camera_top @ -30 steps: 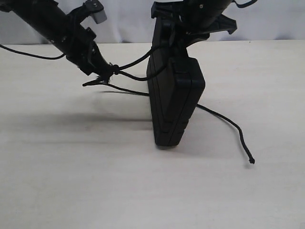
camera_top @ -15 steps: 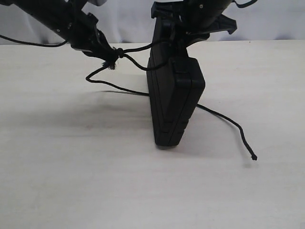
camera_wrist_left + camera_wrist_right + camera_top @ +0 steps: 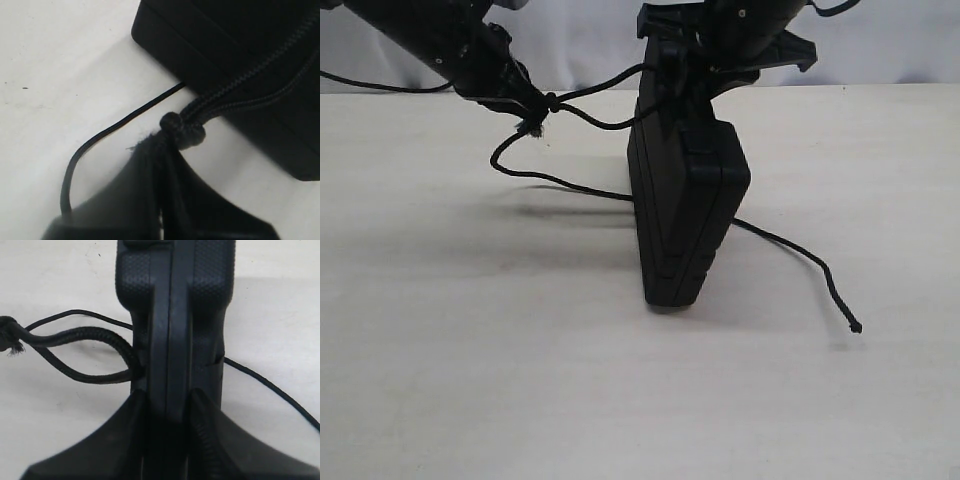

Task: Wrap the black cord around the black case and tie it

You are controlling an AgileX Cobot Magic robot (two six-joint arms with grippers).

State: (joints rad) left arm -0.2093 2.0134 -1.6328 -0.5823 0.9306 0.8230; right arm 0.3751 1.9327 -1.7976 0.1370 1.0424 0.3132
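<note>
Left tool (image 3: 161, 142) pinching cord (image 3: 182, 131) at knot, clear in left wrist and exterior views; right tool (image 3: 167, 407) gripping upright case (image 3: 172, 315); exterior alone showing cord tail trailing past case over tabletop (image 3: 470, 380).

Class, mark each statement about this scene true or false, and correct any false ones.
1. The black case stands on edge on the table. True.
2. The right tool hangs open, clear of the case. False: it is clamped on the case's upper edge.
3. The left tool pinches the black cord right at a knot. True.
4. The cord's free end is tucked under the case. False: it lies on the table, away from the case.
</note>
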